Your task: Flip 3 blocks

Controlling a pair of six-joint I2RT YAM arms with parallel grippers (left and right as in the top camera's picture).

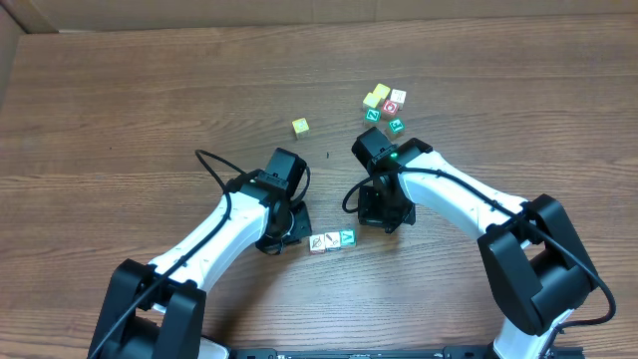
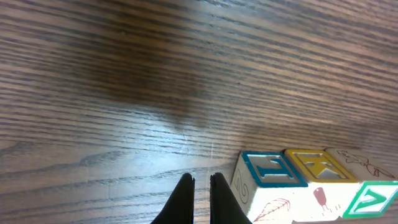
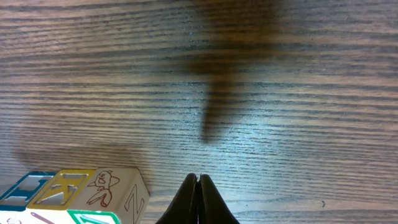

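The blocks bear letters — blue I, yellow K — and a grey Z.

Brown wood grain covers the table. Near, two white-faced blocks carry reddish marks; the teal block bears a white letter. Far right: yellow cubes, one red-faced cube.

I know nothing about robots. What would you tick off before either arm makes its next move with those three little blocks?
1. The three blocks sit together in one touching row: ok.
2. The left gripper is empty: ok.
3. The right gripper is empty: ok.
4. Jaws open, ready to grasp: not ok, both are shut.
5. Fingertips apart from the row: ok, both are beside it, not touching.
6. The other blocks are out of the way: ok, they lie beyond the arms.
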